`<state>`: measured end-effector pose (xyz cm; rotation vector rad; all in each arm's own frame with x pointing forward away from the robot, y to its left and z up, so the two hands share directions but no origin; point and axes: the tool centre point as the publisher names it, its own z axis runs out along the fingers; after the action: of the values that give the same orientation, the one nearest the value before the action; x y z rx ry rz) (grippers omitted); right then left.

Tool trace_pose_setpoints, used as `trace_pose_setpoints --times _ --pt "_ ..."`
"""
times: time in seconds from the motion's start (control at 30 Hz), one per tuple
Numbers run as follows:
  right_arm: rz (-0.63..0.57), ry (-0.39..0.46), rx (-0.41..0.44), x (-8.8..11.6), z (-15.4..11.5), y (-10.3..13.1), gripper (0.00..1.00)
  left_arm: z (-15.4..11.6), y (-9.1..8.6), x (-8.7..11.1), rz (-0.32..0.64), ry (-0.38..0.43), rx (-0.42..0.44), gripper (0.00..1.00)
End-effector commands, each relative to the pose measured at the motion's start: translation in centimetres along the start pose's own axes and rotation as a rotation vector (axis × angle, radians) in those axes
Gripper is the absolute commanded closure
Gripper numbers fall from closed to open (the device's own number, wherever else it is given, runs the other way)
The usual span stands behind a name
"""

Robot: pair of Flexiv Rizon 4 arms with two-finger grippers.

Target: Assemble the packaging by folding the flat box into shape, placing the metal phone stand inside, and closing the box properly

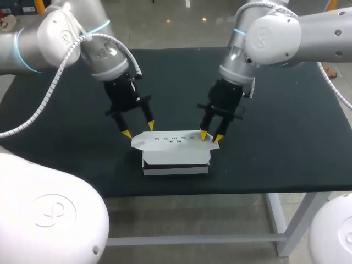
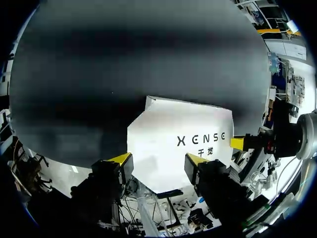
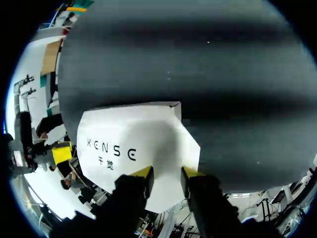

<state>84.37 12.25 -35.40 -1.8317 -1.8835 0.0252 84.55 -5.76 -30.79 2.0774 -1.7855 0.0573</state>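
Here the box (image 1: 175, 157) sits near the table's (image 1: 286, 137) front edge, with its long axis running side to side between the two arms and its printed lid (image 1: 173, 140) facing up. The left gripper (image 1: 138, 130) hangs spread apart just over the lid's left end. The right gripper (image 1: 211, 136) is at the lid's right end and is the nearer tool; whether it pinches the lid's edge cannot be told.
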Motion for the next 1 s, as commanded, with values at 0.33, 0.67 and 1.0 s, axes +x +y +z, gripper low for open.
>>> trace_pose_setpoints --times 0.33,0.67,1.0 --pt "0.002 -0.006 -0.006 0.1 0.2 -0.2 0.6 1.7 1.6 -0.1 -0.018 -0.03 0.01 0.51" --pt "0.008 -0.007 -0.01 0.1 0.4 -0.2 0.6 2.5 2.0 -0.8 -0.036 -0.019 0.022 0.51" --pt "0.011 -0.005 -0.02 0.1 0.7 -0.3 0.6 3.7 1.8 -1.0 -0.029 -0.016 0.037 0.51"
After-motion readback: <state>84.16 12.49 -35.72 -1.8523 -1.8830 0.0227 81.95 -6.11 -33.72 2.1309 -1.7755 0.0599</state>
